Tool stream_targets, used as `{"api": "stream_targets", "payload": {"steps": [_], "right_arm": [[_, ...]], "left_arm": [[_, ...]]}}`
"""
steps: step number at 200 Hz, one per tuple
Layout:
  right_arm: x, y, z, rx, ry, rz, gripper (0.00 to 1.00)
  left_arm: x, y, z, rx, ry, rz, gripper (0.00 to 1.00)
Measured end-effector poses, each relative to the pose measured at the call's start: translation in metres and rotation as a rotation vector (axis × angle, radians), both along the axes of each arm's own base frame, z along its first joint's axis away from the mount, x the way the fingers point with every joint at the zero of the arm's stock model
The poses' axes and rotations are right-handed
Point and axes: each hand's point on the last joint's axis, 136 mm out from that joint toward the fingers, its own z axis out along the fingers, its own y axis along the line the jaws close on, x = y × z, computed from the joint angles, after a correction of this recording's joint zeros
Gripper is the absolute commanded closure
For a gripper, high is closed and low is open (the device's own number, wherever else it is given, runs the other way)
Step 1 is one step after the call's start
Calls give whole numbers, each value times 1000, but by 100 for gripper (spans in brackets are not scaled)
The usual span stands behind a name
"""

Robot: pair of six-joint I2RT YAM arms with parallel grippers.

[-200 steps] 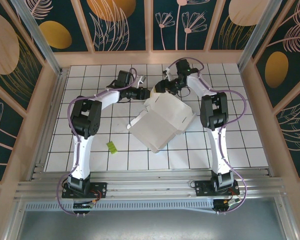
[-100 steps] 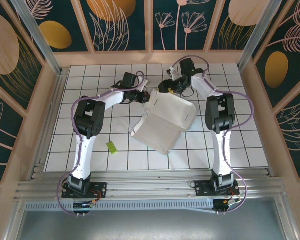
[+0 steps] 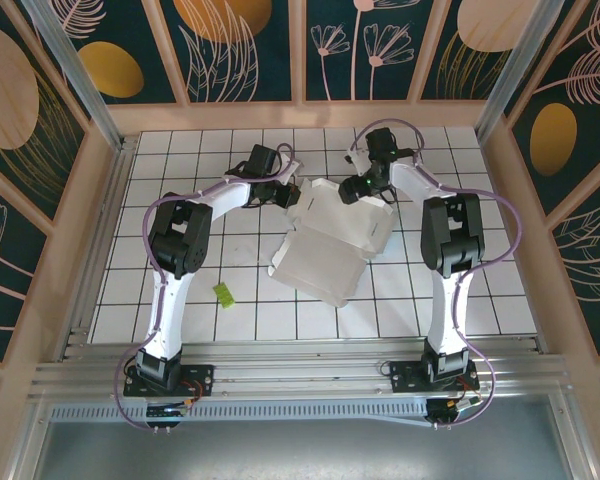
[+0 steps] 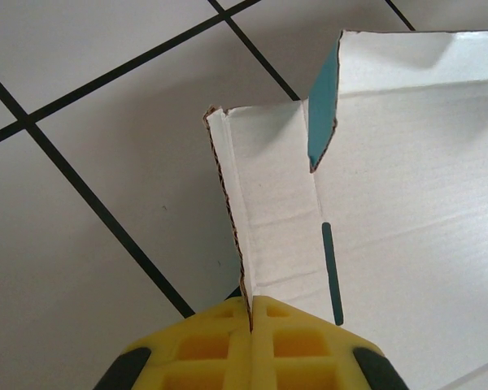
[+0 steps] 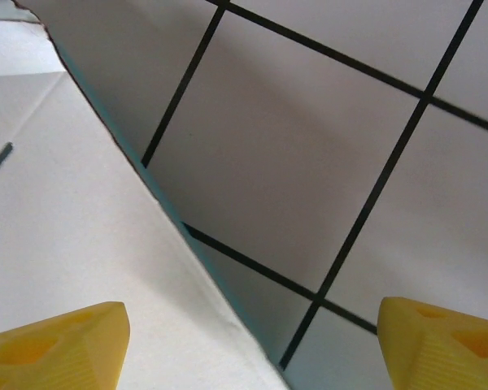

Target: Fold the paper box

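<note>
Jaws first: left jaws pinched shut on the paper box (image 4: 407, 203), with the yellow pads (image 4: 293, 345) meeting on the raw edge of a small upright flap (image 4: 268, 203) at the box's far left corner. Right jaws stand wide apart, yellow fingertips (image 5: 57, 337) at either side of the wrist view, gripping nothing; one tip is over the white panel, the other over bare tile. White tiled counter (image 3: 412, 287) with black grid lines carries everything. Box sits mid-counter, toward the far side, between left arm (image 3: 175, 235) and right arm (image 3: 450, 235). It is unfolded, white side up, with teal showing only at cut edges and on one turned-up tab (image 4: 321, 106). Whether the far panel stands off the tiles, cannot tell. Yellow-green scrap (image 3: 221, 292) lies well apart, near left, not in play. Handling, as judged: thin card, very light, stiff only across the panels, wanting to hinge at its creases. A single corner pinch will likely swing or drag the whole sheet rather than fold it, and smooth tile gives little hold, so it may slide. Edges would crush or tear easily. Best hold looks to be a flap edge close beside a crease, with the other jaws pressing down or taking the opposite flap.
</note>
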Motion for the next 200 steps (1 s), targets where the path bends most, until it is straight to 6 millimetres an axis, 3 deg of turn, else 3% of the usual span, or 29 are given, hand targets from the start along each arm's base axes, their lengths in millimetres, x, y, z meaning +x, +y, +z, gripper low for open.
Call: {"api": "stream_targets", "payload": {"steps": [31,76,100,117,145,177,200], "right_arm": [[7,2,-3,-27,-25,65,49],[1,10,-13,-88,-40,139,77],[-7,15,-25,-152,-49,177,90],[-14,17,-28,-208,-75,210,94],[-23,21,-9,-304,-167,257,96],[-20,20,27,-390,-310,260,97],[-16,15,49,-471,-422,244,97]], "left_arm": [[-1,1,1,6,8,1,100],[-2,0,1,9,13,0,100],[-1,1,2,13,13,14,100],[-2,2,5,10,6,29,98],[-10,5,16,-17,-13,47,94],[-11,6,42,-65,-75,62,76],[-15,5,59,-105,-114,62,69]]}}
